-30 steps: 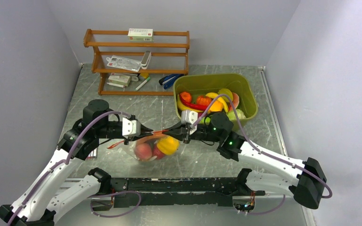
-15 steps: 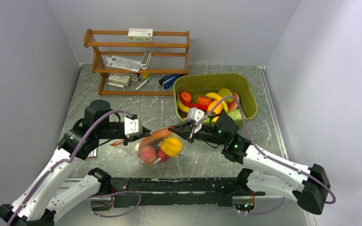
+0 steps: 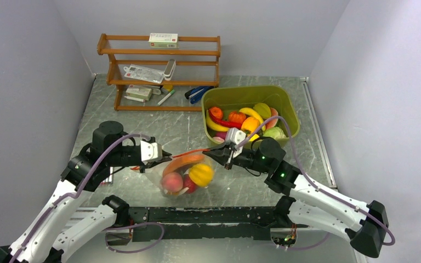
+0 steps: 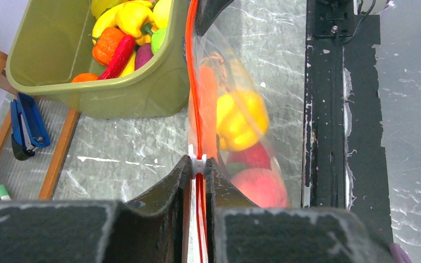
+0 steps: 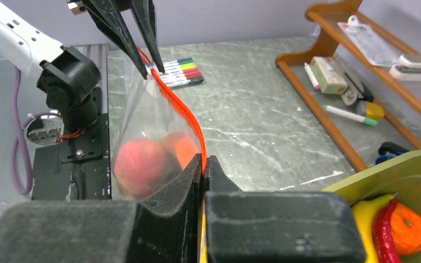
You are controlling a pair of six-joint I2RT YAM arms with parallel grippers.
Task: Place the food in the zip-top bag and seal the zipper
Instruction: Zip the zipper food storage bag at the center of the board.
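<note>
The zip-top bag (image 3: pixel 182 176) hangs between both grippers, just above the table. Inside it I see food: a pink peach (image 3: pixel 171 182), a yellow pepper (image 3: pixel 200 174) and an orange carrot (image 3: pixel 184 163). The zipper (image 3: pixel 194 152) runs taut along the mouth. My left gripper (image 3: pixel 166 155) is shut on the zipper's left end, with a small white slider (image 4: pixel 198 162) right at its tips (image 4: pixel 197 164). My right gripper (image 3: pixel 226 155) is shut on the zipper's right end (image 5: pixel 203 160). More food (image 3: pixel 246 121) lies in the olive-green tub (image 3: pixel 288 109).
A wooden rack (image 3: pixel 159 71) with packets and pens stands at the back left, with a blue stapler (image 3: pixel 197 93) on its bottom shelf. Coloured markers (image 5: pixel 182 71) lie on the table to the left of the bag. A black mounting rail (image 3: pixel 208 215) runs along the near edge.
My right gripper has drawn to the right, away from the left gripper. The zipper is stretched longer and straighter between them, and the bag has shifted slightly right.
</note>
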